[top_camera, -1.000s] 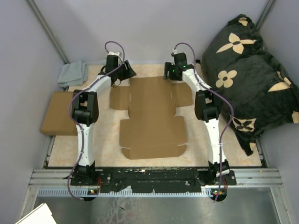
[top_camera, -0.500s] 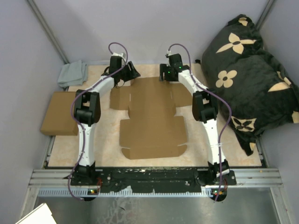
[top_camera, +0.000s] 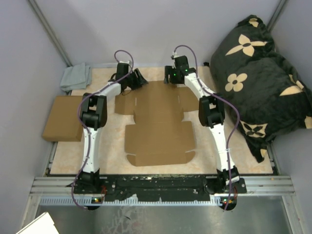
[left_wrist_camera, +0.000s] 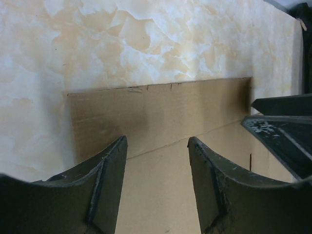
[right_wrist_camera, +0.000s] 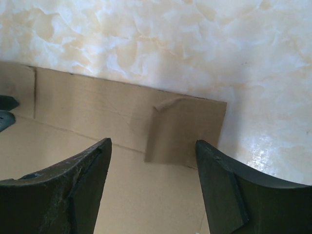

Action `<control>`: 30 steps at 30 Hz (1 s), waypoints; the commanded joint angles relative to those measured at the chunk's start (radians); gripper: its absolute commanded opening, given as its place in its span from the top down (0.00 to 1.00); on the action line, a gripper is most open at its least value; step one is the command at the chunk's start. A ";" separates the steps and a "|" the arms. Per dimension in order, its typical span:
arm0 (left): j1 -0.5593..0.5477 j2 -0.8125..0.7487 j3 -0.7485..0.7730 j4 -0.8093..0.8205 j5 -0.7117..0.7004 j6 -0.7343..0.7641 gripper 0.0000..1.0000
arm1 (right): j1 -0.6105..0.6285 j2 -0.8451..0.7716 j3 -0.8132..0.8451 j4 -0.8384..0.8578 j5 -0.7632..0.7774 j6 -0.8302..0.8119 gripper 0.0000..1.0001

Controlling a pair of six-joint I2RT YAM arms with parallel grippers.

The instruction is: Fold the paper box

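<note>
The paper box (top_camera: 158, 122) lies unfolded on the table (top_camera: 109, 146); both arms stretch forward to its far edge, left gripper (top_camera: 138, 78) at its far-left corner, right gripper (top_camera: 168, 75) at its far-right corner, each with jaws apart

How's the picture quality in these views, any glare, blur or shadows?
Top view: sharp and evenly lit, no glare on the box. Left wrist: the left fingers loom dark and slightly soft, with a faint shadow on the box. Right wrist: a bright sheen on the table at lower right; the right fingers are dark.
</note>
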 commanded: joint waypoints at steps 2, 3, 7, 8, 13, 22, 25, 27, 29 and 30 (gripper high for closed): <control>-0.006 0.047 0.012 -0.021 0.020 -0.012 0.40 | 0.013 0.039 0.009 -0.003 -0.025 -0.005 0.29; -0.006 0.048 0.012 -0.028 0.017 -0.010 0.40 | 0.013 0.045 0.008 -0.006 -0.023 -0.005 0.29; -0.006 0.046 0.012 -0.054 0.010 -0.001 0.40 | 0.013 0.068 0.014 -0.030 -0.025 -0.006 0.29; -0.006 0.042 0.011 -0.061 0.010 0.008 0.40 | 0.013 0.068 0.011 -0.034 -0.021 -0.005 0.29; -0.004 -0.021 -0.006 -0.089 -0.045 0.064 0.39 | 0.013 0.005 -0.045 -0.014 0.048 -0.008 0.29; 0.019 -0.150 -0.011 -0.162 -0.163 0.162 0.37 | 0.004 -0.044 0.006 -0.091 0.312 -0.047 0.28; 0.019 -0.188 -0.026 -0.186 -0.213 0.188 0.36 | -0.001 -0.033 0.050 -0.131 0.348 -0.062 0.28; 0.019 -0.215 -0.050 -0.188 -0.236 0.198 0.36 | -0.004 -0.037 0.056 -0.145 0.363 -0.067 0.27; 0.019 -0.246 -0.083 -0.180 -0.257 0.203 0.36 | -0.004 -0.050 0.050 -0.146 0.381 -0.074 0.27; 0.019 -0.262 -0.103 -0.175 -0.263 0.202 0.36 | -0.004 -0.059 0.047 -0.148 0.394 -0.077 0.27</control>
